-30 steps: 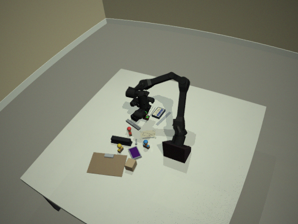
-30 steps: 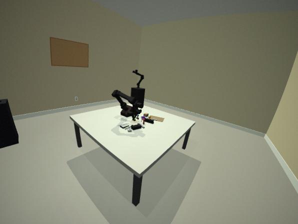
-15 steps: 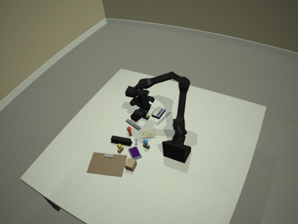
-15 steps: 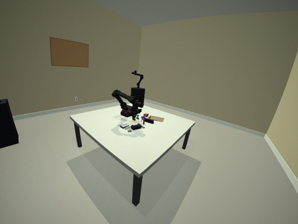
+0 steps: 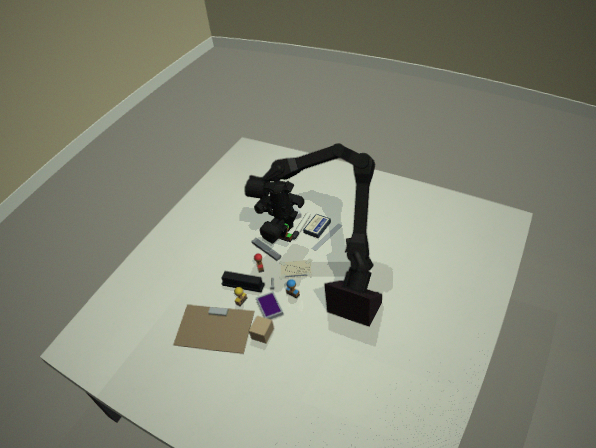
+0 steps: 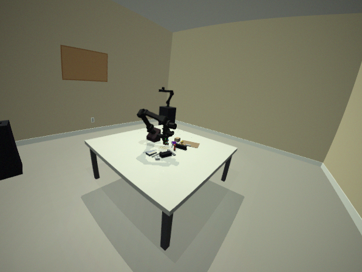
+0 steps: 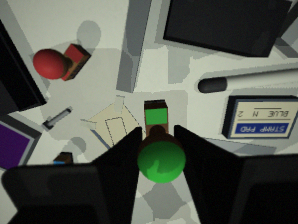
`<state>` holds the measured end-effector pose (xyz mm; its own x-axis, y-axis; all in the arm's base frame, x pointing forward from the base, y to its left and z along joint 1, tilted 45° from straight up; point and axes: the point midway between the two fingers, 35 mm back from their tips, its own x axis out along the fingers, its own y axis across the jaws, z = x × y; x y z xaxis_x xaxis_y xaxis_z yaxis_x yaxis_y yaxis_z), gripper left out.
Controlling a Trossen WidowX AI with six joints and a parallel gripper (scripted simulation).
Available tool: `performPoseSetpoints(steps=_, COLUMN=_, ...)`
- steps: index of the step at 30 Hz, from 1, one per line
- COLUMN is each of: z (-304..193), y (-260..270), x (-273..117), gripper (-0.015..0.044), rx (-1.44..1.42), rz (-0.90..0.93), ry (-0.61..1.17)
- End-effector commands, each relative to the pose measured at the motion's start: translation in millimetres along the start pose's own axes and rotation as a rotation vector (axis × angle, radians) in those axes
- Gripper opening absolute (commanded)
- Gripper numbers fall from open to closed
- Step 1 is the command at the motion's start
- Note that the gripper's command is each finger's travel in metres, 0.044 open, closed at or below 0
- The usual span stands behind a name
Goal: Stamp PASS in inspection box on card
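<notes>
My gripper (image 7: 157,131) (image 5: 289,234) (image 6: 165,140) is shut on the green-knobbed stamp (image 7: 161,160) (image 5: 288,233) and holds it upright, above the table. In the wrist view the stamp's green-topped base (image 7: 156,116) hangs just right of the cream card (image 7: 100,122) (image 5: 296,269), whose outlined box (image 7: 107,131) lies left of the base. The blue stamp pad (image 7: 260,117) (image 5: 317,225) lies to the right, apart from the stamp.
A red stamp (image 5: 258,260) (image 7: 52,64), a yellow stamp (image 5: 240,294), a blue stamp (image 5: 292,287), a purple pad (image 5: 269,305) (image 7: 10,147), a black box (image 5: 243,281), grey bars (image 5: 266,248) (image 7: 132,50), a pen (image 7: 240,80), a clipboard (image 5: 212,330) and a cardboard box (image 5: 261,329) lie around.
</notes>
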<state>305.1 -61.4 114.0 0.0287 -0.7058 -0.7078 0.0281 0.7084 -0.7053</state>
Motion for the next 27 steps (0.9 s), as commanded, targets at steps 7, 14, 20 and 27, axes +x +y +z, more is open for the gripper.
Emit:
performPoseSetpoints(steps=7, z=0.2, y=81.7, x=-4.0, gripper=0.0000, rx=-0.011, rz=0.033, ry=0.001)
performPoseSetpoints(steps=14, z=-11.4, y=134.6, x=-6.2, gripper=0.0000, rx=-0.012, rz=0.037, ry=0.005)
performPoseSetpoints(steps=20, z=-28.3, y=176.5, x=-6.3, gripper=0.0000, rx=-0.011, rz=0.028, ry=0.008)
performPoseSetpoints(steps=27, z=-54.8, y=219.7, x=-3.5, gripper=0.0000, rx=-0.005, rz=0.004, ry=0.010)
